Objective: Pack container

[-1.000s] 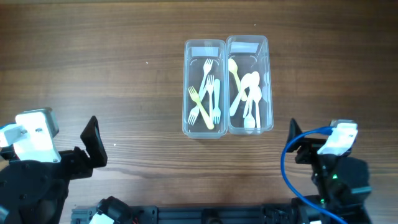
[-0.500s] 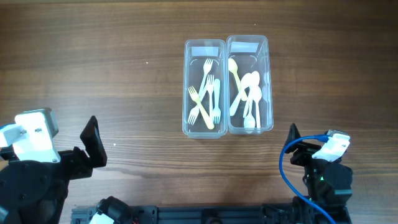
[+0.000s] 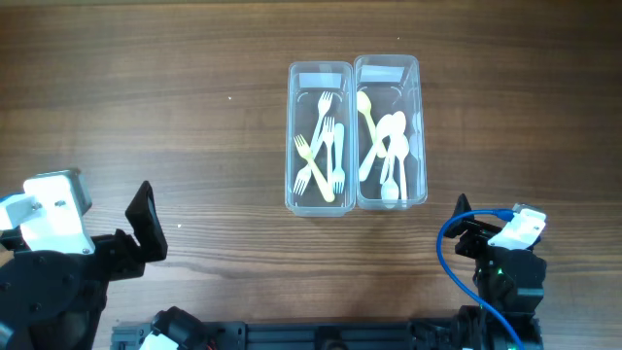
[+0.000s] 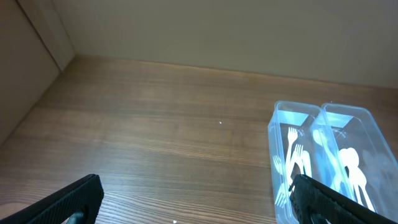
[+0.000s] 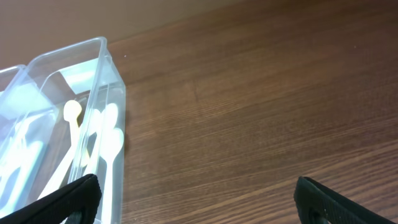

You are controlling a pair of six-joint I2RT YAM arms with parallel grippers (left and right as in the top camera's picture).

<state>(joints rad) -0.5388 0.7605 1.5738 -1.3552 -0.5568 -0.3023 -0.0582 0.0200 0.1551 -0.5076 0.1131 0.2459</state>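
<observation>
Two clear plastic containers stand side by side at the table's middle back. The left container (image 3: pixel 293 136) holds several plastic forks (image 3: pixel 325 151), white and yellow. The right container (image 3: pixel 421 126) holds several plastic spoons (image 3: pixel 389 146). Both containers also show in the left wrist view (image 4: pixel 273 124) and the spoon container in the right wrist view (image 5: pixel 112 68). My left gripper (image 4: pixel 196 202) is open and empty at the front left, far from the containers. My right gripper (image 5: pixel 196 202) is open and empty at the front right, to the right of the spoon container.
The wooden table (image 3: pixel 175 107) spreads around the containers. A blue cable (image 3: pixel 449 262) loops by the right arm. A wall edge (image 4: pixel 43 37) rises at the table's far left side in the left wrist view.
The right arm has drawn back toward the front edge, away from the containers. The left arm and the containers have not moved.
</observation>
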